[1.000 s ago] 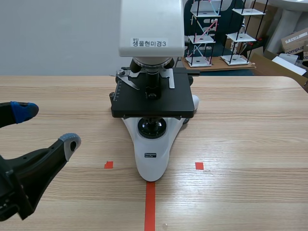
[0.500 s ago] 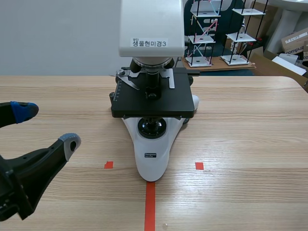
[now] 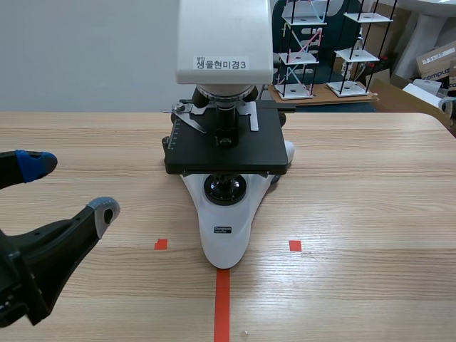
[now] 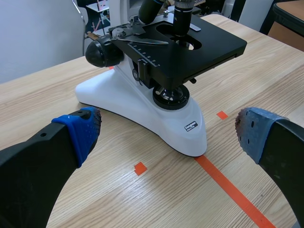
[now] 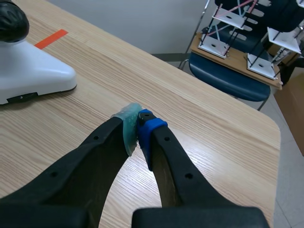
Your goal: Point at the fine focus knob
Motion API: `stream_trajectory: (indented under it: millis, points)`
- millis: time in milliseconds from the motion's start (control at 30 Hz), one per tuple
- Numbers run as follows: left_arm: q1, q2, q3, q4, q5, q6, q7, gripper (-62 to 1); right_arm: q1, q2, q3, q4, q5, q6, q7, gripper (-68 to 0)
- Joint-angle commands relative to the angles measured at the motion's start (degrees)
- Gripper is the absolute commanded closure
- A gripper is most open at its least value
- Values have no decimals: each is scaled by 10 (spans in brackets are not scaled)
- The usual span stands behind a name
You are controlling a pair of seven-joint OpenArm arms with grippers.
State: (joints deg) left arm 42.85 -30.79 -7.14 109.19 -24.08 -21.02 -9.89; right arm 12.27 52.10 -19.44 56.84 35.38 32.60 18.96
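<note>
A white microscope [image 3: 225,214] with a black stage [image 3: 226,149] stands mid-table. Its black round focus knob [image 4: 101,51] sits on the side of the base, beyond my left gripper; the other side's knob [image 5: 11,21] shows in the right wrist view. My left gripper [image 3: 70,187] is open near the table's front left, well short of the microscope, with nothing between its fingers [image 4: 78,130]. My right gripper [image 5: 137,127] is shut on nothing over the table's right part, far from the white base [image 5: 33,78]. Only a grey tip [image 3: 448,107] of it shows at the scene's right edge.
Orange-red tape marks [image 3: 222,303] lie in front of the microscope. The table's far right corner and edge [image 5: 266,142] are close to my right gripper. Behind the table stand a blue chair [image 5: 228,78] and wire racks [image 3: 303,50].
A grey tip of the right gripper has come into view at the scene's right edge. The left gripper and the microscope have not moved.
</note>
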Motion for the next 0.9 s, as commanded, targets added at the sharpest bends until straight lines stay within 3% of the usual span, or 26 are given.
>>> stream_trajectory:
  millis: [0, 500, 867]
  points:
    - [-2, 3, 0, 11, -4, 3, -9, -596, 29, 7, -12, 9, 8, 0, 8, -6]
    - [-2, 3, 0, 11, -3, 3, -6, -596, 170, -70, -141, -82, 8, 1, -10, -6]
    - [-2, 3, 0, 11, -3, 3, -6, -596, 241, -99, -234, -98, -7, 1, -17, -6]
